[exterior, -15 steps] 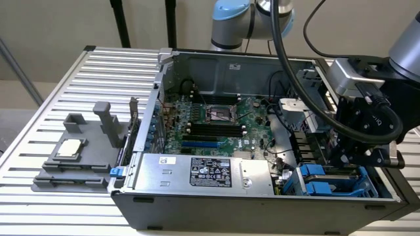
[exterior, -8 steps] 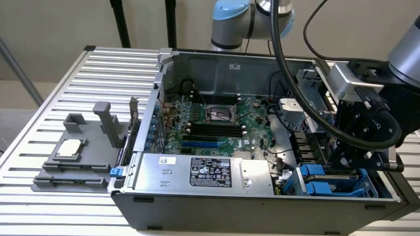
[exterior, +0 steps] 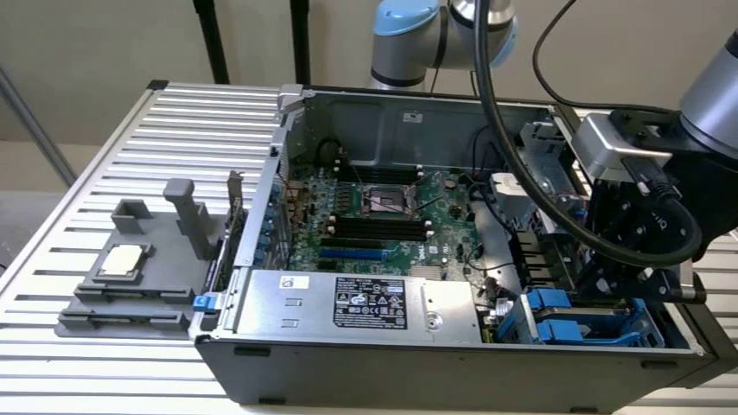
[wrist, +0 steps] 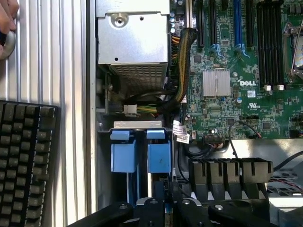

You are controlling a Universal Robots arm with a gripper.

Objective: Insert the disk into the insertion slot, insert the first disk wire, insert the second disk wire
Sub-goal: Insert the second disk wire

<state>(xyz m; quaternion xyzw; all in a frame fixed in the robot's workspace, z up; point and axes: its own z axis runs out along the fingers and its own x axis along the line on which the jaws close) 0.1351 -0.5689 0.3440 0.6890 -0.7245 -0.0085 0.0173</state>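
Note:
The insertion slot (exterior: 645, 322), a grey-blue drive cage, sits in the case's front corner at the exterior view's right; in the wrist view its metal lip (wrist: 138, 125) lies just above the tabs. Two bright blue plastic tabs (wrist: 124, 151) (wrist: 159, 152) stand side by side in it, also seen as blue tabs (exterior: 556, 304). The disk's silver body and white label are hidden. My gripper (exterior: 620, 275) hangs low over the cage, its black body (wrist: 163, 203) behind and to the right of the blue tabs in the exterior view. A white wire connector (wrist: 130, 109) lies loose between cage and power supply.
A silver box with a black label (exterior: 369, 303) fills the case's front middle. The motherboard (exterior: 381, 216) lies behind it. A grey fixture (exterior: 133, 277) stands on the slatted table. A keyboard (wrist: 23, 165) and a person's hand (wrist: 7, 21) are beside the case.

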